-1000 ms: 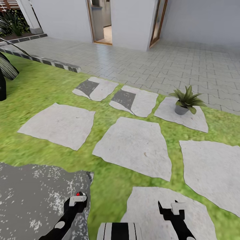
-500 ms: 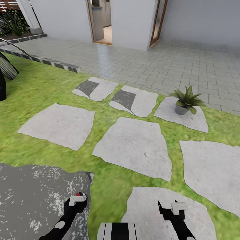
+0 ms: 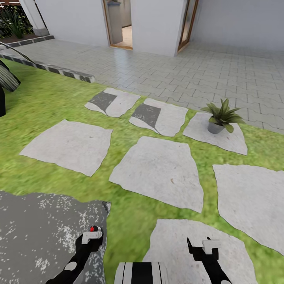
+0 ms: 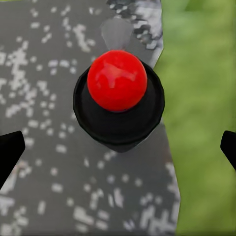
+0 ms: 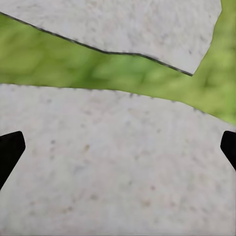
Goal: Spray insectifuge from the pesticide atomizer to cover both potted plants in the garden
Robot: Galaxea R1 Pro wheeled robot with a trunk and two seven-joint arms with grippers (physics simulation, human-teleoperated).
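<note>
One potted plant, a low green rosette in a round grey pot, stands on a far stepping stone at the lawn's right. The pesticide atomizer is in view. No whitish specks can be made out on the leaves from here. My left gripper hangs low over the speckled grey patio, open, its fingertips wide apart above the black pesticide atomizer with a red ball. My right gripper is open and empty above a pale stepping stone.
Several irregular stepping stones lie in the green lawn. Beyond them is a grey paved terrace, a white house wall with an open doorway, and a striped kerb. Dark palm fronds reach in from the left edge.
The whole picture has shifted slightly, so the camera moved a little. Both grippers keep their places and stay open.
</note>
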